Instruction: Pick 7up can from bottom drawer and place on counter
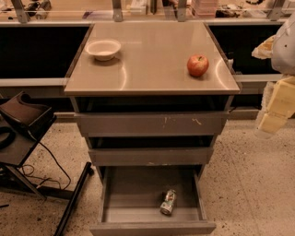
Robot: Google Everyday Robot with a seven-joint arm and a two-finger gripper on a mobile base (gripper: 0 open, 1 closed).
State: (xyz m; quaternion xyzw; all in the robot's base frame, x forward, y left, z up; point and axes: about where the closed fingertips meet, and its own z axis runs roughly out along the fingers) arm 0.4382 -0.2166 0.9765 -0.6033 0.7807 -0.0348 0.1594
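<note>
The 7up can, green and silver-white, lies on its side in the open bottom drawer, near the front wall and a little right of the middle. The tan-grey counter tops the cabinet above it. My gripper, cream-yellow under a white arm, hangs at the right edge of the view, beside the cabinet's right side at about counter height. It is well above and to the right of the can and holds nothing that I can see.
A white bowl sits at the counter's back left and a red apple at its right. The two upper drawers stand slightly pulled out. A dark stand with cables and a black leg are at the left. A ledge with metal posts runs behind.
</note>
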